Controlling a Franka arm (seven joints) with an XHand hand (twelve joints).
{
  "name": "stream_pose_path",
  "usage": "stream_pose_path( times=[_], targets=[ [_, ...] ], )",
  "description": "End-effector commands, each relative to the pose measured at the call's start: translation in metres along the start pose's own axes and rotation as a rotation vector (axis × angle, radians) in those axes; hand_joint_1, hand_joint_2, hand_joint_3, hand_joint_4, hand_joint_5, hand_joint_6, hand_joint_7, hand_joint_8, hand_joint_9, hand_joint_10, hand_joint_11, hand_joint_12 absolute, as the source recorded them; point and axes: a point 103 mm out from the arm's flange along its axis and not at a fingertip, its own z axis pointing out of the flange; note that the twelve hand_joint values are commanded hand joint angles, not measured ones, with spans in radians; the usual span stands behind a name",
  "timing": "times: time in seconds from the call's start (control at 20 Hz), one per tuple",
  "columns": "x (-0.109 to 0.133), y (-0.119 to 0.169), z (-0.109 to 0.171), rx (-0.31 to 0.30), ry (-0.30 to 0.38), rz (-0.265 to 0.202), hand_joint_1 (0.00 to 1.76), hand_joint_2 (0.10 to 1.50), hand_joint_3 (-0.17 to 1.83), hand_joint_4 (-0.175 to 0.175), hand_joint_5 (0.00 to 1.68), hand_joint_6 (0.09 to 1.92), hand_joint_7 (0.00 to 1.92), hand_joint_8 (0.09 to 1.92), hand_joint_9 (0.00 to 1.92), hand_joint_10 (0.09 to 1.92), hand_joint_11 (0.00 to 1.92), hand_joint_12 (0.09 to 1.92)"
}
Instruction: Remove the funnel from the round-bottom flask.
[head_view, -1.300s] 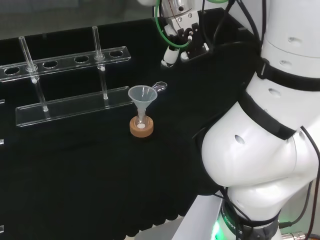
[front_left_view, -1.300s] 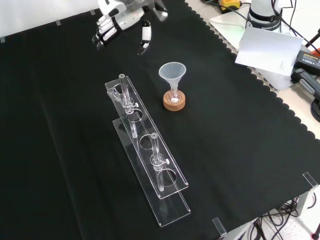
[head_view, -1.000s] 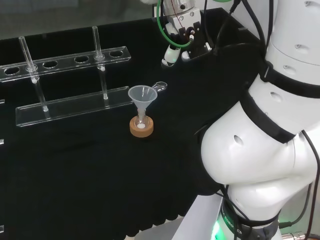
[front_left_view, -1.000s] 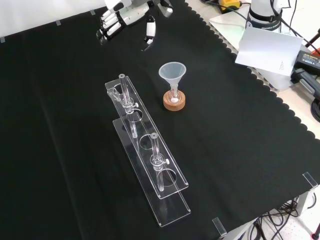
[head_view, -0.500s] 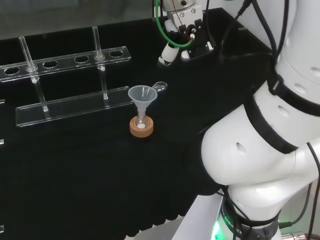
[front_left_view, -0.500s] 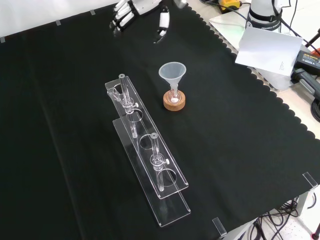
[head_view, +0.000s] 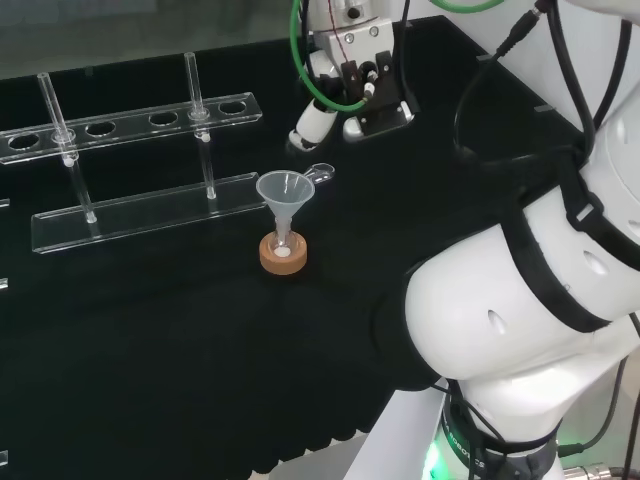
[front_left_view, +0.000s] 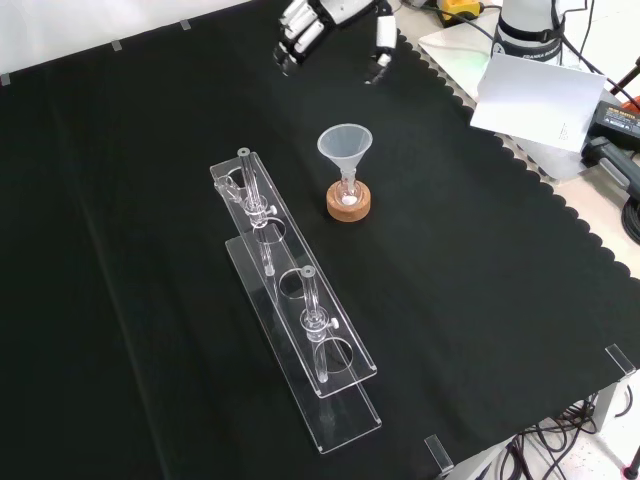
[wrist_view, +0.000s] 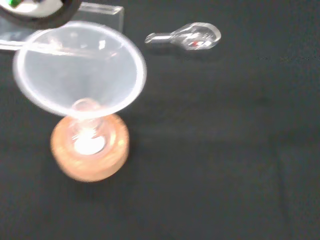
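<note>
Plainly, in the head view the funnel (head_view: 284, 189) sits stem-down in the small round-bottom flask (head_view: 284, 247) on its cork ring (head_view: 283, 253), near the middle of the black cloth (head_view: 150, 330). The hand (head_view: 312, 122) hangs above and beyond it, toward the cloth's far edge, apart from everything.

In the front view the hand (front_left_view: 330, 22) is near the cloth's far edge, its fingers spread and relaxed, holding nothing. The funnel (front_left_view: 345, 150) stands well short of it, just beside the clear rack (front_left_view: 300, 330).

The wrist view looks into the funnel's (wrist_view: 80, 70) wide mouth, the cork ring (wrist_view: 90, 150) beneath it and a small glass stopper (wrist_view: 185, 37) lying on the cloth close by.

The step is the approach. A good grasp would likely take the cone at its rim from above and lift straight up, so the stem clears the neck without tipping the light flask off its ring.
</note>
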Motion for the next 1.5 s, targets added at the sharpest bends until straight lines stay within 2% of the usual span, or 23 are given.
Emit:
stream_pose_path(
  times=[0.05,0.35,0.55,0.75,1.15,1.5],
  targets=[
    [0.024,-0.013,0.012,0.059,0.028,-0.067,0.63,0.59,0.52,-0.043,0.18,0.09,0.02,0.64,0.22,0.72,0.24,1.42],
    [0.031,-0.007,0.023,0.099,0.049,-0.078,0.57,0.60,0.48,-0.039,0.09,0.09,0.00,0.42,0.08,0.80,0.25,1.50],
    [0.033,0.002,0.032,0.127,0.078,-0.090,0.53,0.60,0.43,-0.039,0.05,0.09,0.00,0.37,0.04,0.84,0.26,1.52],
    [0.033,0.011,0.042,0.126,0.100,-0.106,0.47,0.61,0.32,-0.038,0.00,0.09,0.00,0.31,0.05,0.88,0.28,1.53],
    [0.039,0.024,0.059,0.110,0.092,-0.120,0.52,0.63,0.29,-0.044,0.01,0.09,0.00,0.35,0.07,0.89,0.31,1.52],
    [0.042,0.035,0.069,0.129,0.073,-0.130,0.57,0.64,0.27,-0.045,0.01,0.09,0.00,0.39,0.08,0.89,0.33,1.50]
  ],
)
